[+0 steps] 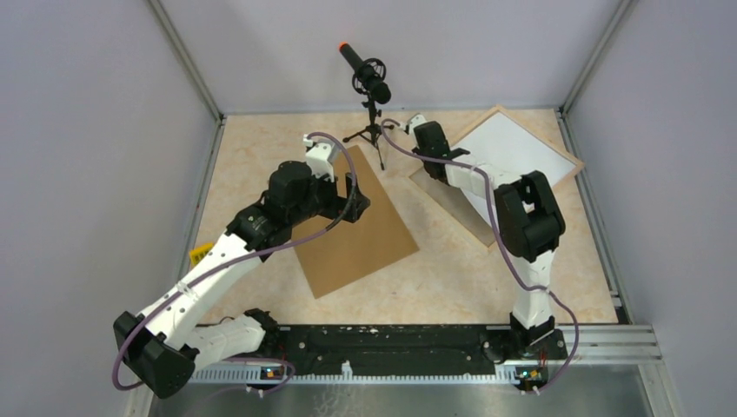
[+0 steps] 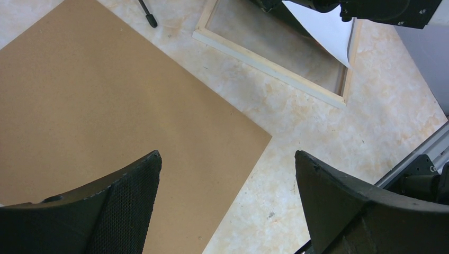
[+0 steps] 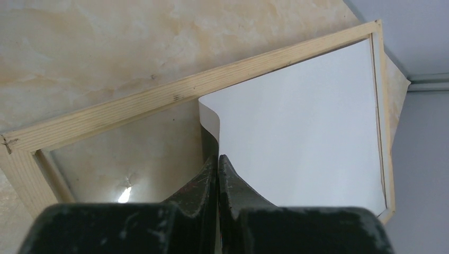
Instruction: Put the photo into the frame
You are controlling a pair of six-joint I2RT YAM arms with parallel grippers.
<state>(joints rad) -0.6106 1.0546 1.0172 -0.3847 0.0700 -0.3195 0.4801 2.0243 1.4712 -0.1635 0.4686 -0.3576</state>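
Note:
The frame, pale wood, lies flat at the back right of the table; its border also shows in the left wrist view and the right wrist view. The photo lies white back up, its far part resting inside the frame's far corner. My right gripper is shut on the photo's near edge, which is lifted and curled above the frame's opening. My left gripper hangs open above the right edge of a brown board, holding nothing.
The brown board lies flat mid-table, left of the frame. A microphone on a small tripod stands at the back centre, one leg near the board's far corner. A yellow tag lies at the left edge.

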